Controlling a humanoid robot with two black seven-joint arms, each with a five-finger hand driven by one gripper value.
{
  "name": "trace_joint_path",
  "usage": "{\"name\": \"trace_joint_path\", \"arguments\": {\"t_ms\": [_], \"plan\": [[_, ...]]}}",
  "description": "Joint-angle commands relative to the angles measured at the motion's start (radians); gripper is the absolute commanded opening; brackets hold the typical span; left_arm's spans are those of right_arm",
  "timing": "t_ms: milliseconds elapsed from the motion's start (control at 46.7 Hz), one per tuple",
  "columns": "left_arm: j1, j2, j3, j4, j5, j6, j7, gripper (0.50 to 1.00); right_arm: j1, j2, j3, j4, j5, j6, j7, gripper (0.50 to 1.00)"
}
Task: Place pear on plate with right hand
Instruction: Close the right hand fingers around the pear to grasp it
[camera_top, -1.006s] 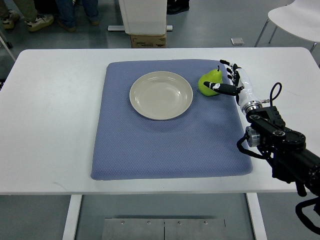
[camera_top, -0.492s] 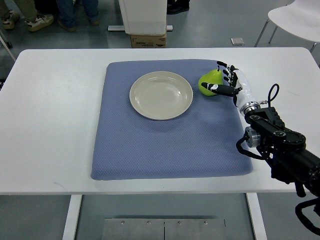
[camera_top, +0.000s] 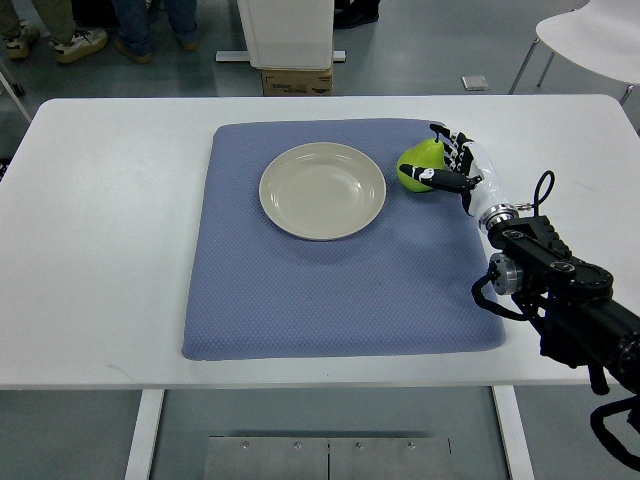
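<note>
Top view. We see right hand at upper right of frame, fingers open at green pear, not gripping it. Pear rests on blue mat, just right of beige plate, not touching it. Plate empty, upper centre of mat. Mat lies on white tabletop. White chair at top right corner.

Green pear, right of empty plate
</note>
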Motion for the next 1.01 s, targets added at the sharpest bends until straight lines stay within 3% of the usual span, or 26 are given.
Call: {"name": "trace_joint_path", "arguments": {"t_ms": [0,792,899,985], "plan": [[0.0,0.0,0.0,0.001,0.0,0.0,0.0,1.0,-0.002,0.0,-0.002,-0.003,0.0,-0.001,0.002,0.998],[0.0,0.0,0.0,0.001,0.0,0.0,0.0,1.0,-0.016,0.0,-0.073,-0.012,-0.003,-0.02,0.011,0.979],[0.0,0.0,0.0,-0.001,0.0,0.0,0.0,1.0,-0.016,0.0,-0.09,-0.015,-0.002,-0.021,0.013,0.941],[0.0,0.0,0.0,0.001,0.0,0.0,0.0,1.0,-0.016,0.0,-0.096,-0.016,-0.003,-0.023,0.013,0.876]]}}
